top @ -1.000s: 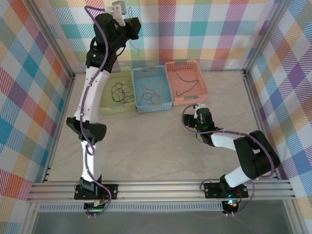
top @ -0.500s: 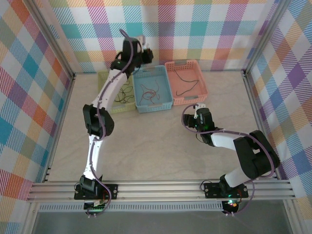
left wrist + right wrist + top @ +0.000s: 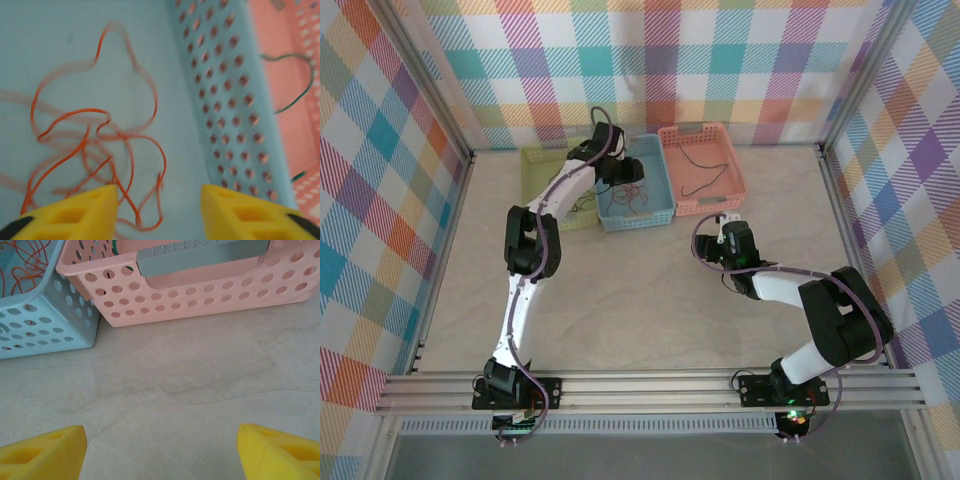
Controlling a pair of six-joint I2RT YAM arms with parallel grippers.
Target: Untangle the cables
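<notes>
Tangled orange cables (image 3: 100,145) lie on the floor of the blue basket (image 3: 225,100). My left gripper (image 3: 160,210) hovers low over them, its yellow fingertips (image 3: 75,212) apart; a loop of cable lies below the gap, nothing pinched. From above, the left gripper (image 3: 623,180) is inside the blue basket (image 3: 660,185) beside the orange cables (image 3: 638,197). A thin dark-green cable (image 3: 702,168) lies in the pink basket (image 3: 732,165). My right gripper (image 3: 160,450) is open over bare table, facing the pink basket (image 3: 200,295); from above the right gripper (image 3: 720,222) sits just in front of that basket.
A yellow-green basket (image 3: 542,163) stands left of the blue one, partly covered by my left arm, with dark cables (image 3: 582,205) in it. The three baskets line the back of the table. Plaid walls enclose the cell. Open tabletop (image 3: 640,300) lies between the arms.
My left arm swung down from high near the back wall into the blue basket, and its jaws went from shut to open. The right arm has not moved.
</notes>
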